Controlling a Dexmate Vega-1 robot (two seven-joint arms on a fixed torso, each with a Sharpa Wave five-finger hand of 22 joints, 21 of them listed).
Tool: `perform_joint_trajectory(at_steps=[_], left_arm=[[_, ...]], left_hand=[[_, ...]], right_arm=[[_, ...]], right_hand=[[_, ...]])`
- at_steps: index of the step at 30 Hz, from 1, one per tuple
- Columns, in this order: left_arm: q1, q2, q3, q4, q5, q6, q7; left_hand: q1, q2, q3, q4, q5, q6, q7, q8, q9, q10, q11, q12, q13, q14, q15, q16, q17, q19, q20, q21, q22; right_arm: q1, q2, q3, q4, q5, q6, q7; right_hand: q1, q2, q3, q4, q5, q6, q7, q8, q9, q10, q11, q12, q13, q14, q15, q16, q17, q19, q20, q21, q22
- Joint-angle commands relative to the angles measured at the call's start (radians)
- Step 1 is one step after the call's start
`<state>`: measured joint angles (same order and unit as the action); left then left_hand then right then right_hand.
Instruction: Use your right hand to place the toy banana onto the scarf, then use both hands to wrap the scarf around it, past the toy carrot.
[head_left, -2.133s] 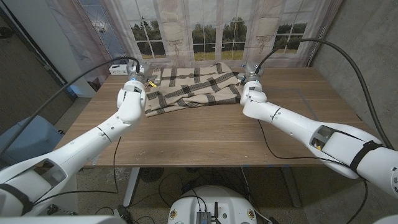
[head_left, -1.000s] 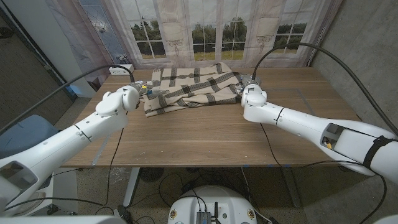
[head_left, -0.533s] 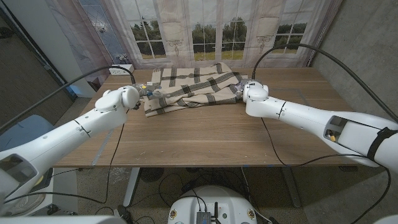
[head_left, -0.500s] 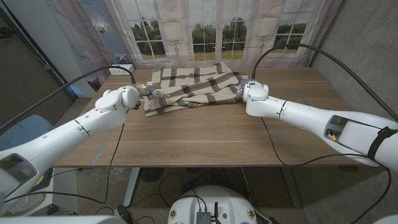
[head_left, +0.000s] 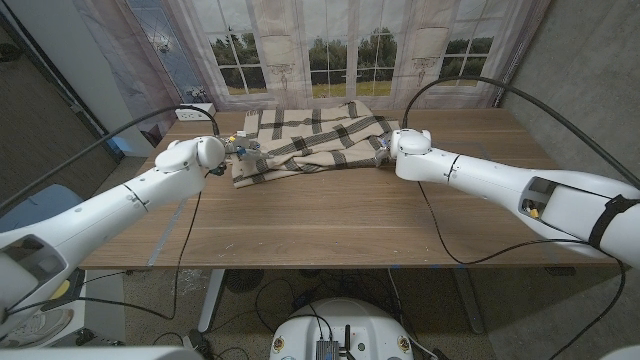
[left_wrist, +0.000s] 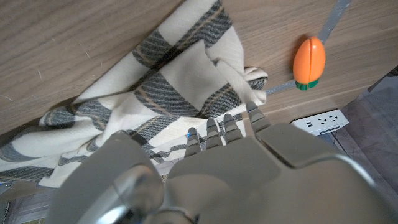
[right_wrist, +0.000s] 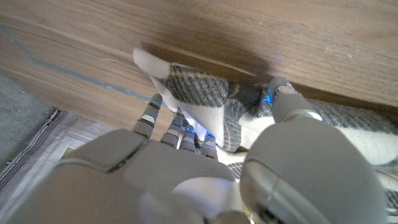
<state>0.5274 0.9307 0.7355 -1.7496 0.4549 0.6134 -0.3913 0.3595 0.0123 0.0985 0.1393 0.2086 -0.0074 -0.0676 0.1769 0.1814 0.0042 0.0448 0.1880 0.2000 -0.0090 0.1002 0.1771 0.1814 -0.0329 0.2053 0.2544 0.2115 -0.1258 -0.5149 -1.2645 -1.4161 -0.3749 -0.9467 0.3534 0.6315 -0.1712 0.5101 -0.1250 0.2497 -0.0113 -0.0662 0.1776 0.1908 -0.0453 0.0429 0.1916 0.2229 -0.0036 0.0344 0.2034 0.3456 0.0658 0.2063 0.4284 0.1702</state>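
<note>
The plaid scarf (head_left: 305, 140) lies bunched and folded at the table's far middle. My left hand (head_left: 236, 151) is at its left end, where the fingertips (left_wrist: 224, 124) meet a raised ridge of scarf (left_wrist: 180, 93) without gripping it. At the scarf's right end sits my right hand (head_left: 391, 146); its thumb (right_wrist: 283, 99) and fingers (right_wrist: 177, 134) are open around a scarf corner (right_wrist: 186, 93). The orange toy carrot (left_wrist: 309, 61) lies on the wood just beyond the scarf's left end. The toy banana is hidden.
A white power strip (head_left: 196, 110) sits at the table's far left corner, also seen as sockets (left_wrist: 320, 119) beside the carrot. Grey tape lines (right_wrist: 68, 71) mark the wood. Bare table (head_left: 320, 215) stretches in front of the scarf. Curtains hang behind.
Both arms have swung outward and lower, elbows spreading toward the table's sides. Both hands stay at the scarf's two ends. The scarf's shape has hardly altered.
</note>
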Motion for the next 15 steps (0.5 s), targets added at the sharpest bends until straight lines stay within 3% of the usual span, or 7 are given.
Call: perform_joint_trajectory(at_steps=[1, 5, 7, 8, 10, 11, 15], left_arm=[[-0.040, -0.006, 0.030, 0.044, -0.033, -0.021, -0.037], [-0.047, -0.004, 0.036, 0.050, -0.039, -0.028, -0.047], [-0.049, -0.004, 0.038, 0.053, -0.043, -0.031, -0.051], [-0.050, -0.005, 0.040, 0.055, -0.045, -0.034, -0.052], [-0.053, -0.007, 0.042, 0.060, -0.048, -0.038, -0.056], [-0.055, -0.008, 0.045, 0.062, -0.048, -0.040, -0.057], [-0.065, -0.011, 0.055, 0.074, -0.049, -0.056, -0.069]], left_hand=[[-0.006, -0.003, -0.010, 0.000, 0.007, -0.005, 0.003, 0.007, 0.001, -0.008, 0.005, 0.006, 0.000, -0.006, 0.001, 0.004, 0.002, -0.006, 0.007, -0.007, 0.004], [-0.007, -0.003, -0.011, 0.000, 0.008, -0.006, 0.002, 0.007, 0.001, -0.010, 0.005, 0.007, 0.000, -0.007, 0.000, 0.005, 0.002, -0.006, 0.007, -0.007, 0.004], [-0.007, -0.003, -0.011, 0.000, 0.008, -0.007, 0.003, 0.006, 0.001, -0.010, 0.005, 0.007, 0.000, -0.007, 0.001, 0.005, 0.002, -0.006, 0.007, -0.007, 0.004], [-0.008, -0.003, -0.012, -0.001, 0.008, -0.008, 0.002, 0.006, 0.001, -0.010, 0.002, 0.007, 0.000, -0.007, 0.001, 0.005, 0.002, -0.007, 0.007, -0.007, 0.005], [-0.009, -0.003, -0.012, -0.001, 0.009, -0.008, 0.002, 0.007, 0.001, -0.010, 0.003, 0.008, 0.000, -0.007, 0.001, 0.006, 0.002, -0.007, 0.007, -0.007, 0.005], [-0.009, -0.003, -0.013, -0.001, 0.009, -0.009, 0.001, 0.007, 0.001, -0.011, 0.002, 0.008, 0.000, -0.007, 0.000, 0.006, 0.002, -0.007, 0.007, -0.007, 0.005], [-0.010, -0.003, -0.014, -0.001, 0.010, -0.010, 0.001, 0.007, 0.002, -0.013, 0.001, 0.008, 0.000, -0.006, 0.000, 0.006, 0.002, -0.009, 0.007, -0.008, 0.005]], right_arm=[[0.003, 0.093, 0.018, 0.176, 0.031, 0.067, -0.024], [-0.010, 0.113, 0.043, 0.233, 0.044, 0.099, -0.074], [-0.030, 0.108, 0.067, 0.237, 0.049, 0.122, -0.125], [-0.041, 0.104, 0.081, 0.236, 0.053, 0.137, -0.148], [-0.067, 0.102, 0.101, 0.232, 0.043, 0.151, -0.223], [-0.078, 0.101, 0.104, 0.230, 0.032, 0.156, -0.258], [-0.119, 0.084, 0.122, 0.206, -0.002, 0.196, -0.371]], right_hand=[[-0.024, -0.001, -0.018, 0.003, 0.023, 0.007, 0.008, 0.011, 0.001, 0.001, 0.009, 0.010, -0.001, 0.029, 0.002, 0.016, -0.004, 0.034, -0.003, -0.004, 0.005], [-0.004, 0.022, -0.020, -0.011, 0.077, 0.043, 0.014, 0.023, 0.000, 0.046, -0.008, 0.029, -0.005, 0.101, -0.028, 0.037, -0.021, 0.147, -0.021, 0.015, 0.006], [0.014, 0.055, -0.007, -0.013, 0.101, 0.105, 0.011, 0.040, 0.000, 0.113, -0.017, 0.052, -0.007, 0.181, -0.071, 0.065, -0.027, 0.206, -0.038, 0.022, 0.006], [0.039, 0.084, 0.010, -0.020, 0.113, 0.177, 0.010, 0.054, 0.000, 0.194, -0.023, 0.078, -0.008, 0.282, -0.113, 0.100, -0.030, 0.288, -0.069, 0.042, 0.008], [0.082, 0.129, 0.035, -0.029, 0.118, 0.279, -0.004, 0.072, -0.002, 0.319, -0.031, 0.114, -0.009, 0.406, -0.163, 0.148, -0.026, 0.367, -0.105, 0.059, 0.011], [0.122, 0.163, 0.050, -0.037, 0.109, 0.368, -0.003, 0.088, -0.003, 0.417, -0.045, 0.143, -0.010, 0.519, -0.206, 0.195, -0.016, 0.422, -0.119, 0.074, 0.012], [0.264, 0.231, 0.068, -0.057, 0.059, 0.674, -0.037, 0.146, -0.007, 0.693, -0.095, 0.226, -0.011, 0.719, -0.260, 0.300, 0.042, 0.506, -0.175, 0.104, 0.014]])
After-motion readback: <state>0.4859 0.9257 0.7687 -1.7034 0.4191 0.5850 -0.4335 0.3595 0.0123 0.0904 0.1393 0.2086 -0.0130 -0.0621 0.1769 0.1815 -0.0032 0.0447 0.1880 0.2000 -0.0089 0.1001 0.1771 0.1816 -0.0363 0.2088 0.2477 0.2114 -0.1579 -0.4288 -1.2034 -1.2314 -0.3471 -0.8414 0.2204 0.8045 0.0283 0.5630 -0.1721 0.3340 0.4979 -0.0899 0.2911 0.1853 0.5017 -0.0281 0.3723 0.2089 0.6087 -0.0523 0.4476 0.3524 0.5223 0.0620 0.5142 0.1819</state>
